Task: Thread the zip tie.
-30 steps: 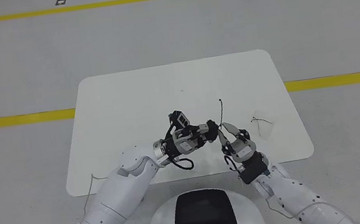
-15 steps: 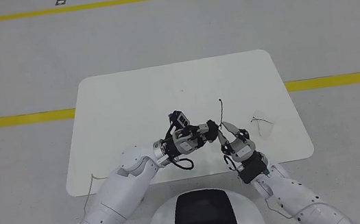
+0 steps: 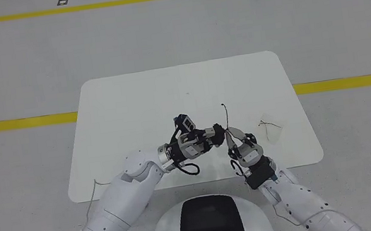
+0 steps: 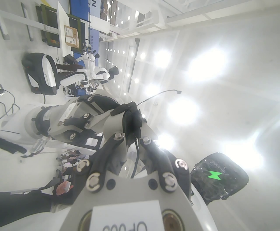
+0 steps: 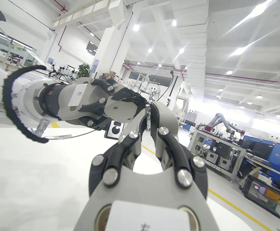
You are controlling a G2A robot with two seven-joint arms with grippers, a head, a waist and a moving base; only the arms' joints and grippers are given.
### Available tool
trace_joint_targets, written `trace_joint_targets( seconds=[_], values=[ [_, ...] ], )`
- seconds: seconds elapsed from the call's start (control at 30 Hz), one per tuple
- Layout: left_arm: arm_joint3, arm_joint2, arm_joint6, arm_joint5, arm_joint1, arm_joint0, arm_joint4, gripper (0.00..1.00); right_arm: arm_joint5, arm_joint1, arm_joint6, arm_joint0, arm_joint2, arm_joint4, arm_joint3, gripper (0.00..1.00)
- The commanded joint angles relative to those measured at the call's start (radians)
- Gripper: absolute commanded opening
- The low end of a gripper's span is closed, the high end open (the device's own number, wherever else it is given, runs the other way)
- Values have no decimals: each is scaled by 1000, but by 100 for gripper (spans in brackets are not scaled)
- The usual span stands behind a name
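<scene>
You have the thin black plastic zip tie (image 4: 161,93) in the air above the middle of the white rounded desk (image 3: 134,108), just where your two arms meet. The left pincer (image 4: 130,119) is clenched on it. One part of the strap runs back between its fingers (image 4: 122,140), and the other part rises free and ends in a small thicker piece, which I judge to be the head. The right pincer (image 5: 149,108) is at the same spot, tip to tip with the left one. Whether it is grasping the strap or has released it, I cannot tell.

To do this step well, I think you should keep the left grip firm and let only one arm travel. The strap is thin and springy, so bend it slowly or it may flick out. Bring the pointed end straight to the slot of the head, flat and not twisted. The pincers are very close, so make small moves to avoid a collision.

By my count there are two pincers, one zip tie in the air, one desk, and one bent dark strand (image 3: 270,125) lying on the desk well apart at the right, perhaps a second tie
</scene>
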Motion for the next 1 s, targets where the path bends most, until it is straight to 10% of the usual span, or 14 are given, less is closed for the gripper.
trace_joint_targets(
  seconds=[0.0,0.97],
  values=[
    [0,0,0,0,0,0,0,0,-2,-2,0,-2,3,-2,1,2],
    [0,0,0,0,0,0,0,0,-17,-3,0,-8,34,-9,24,0]
  ],
)
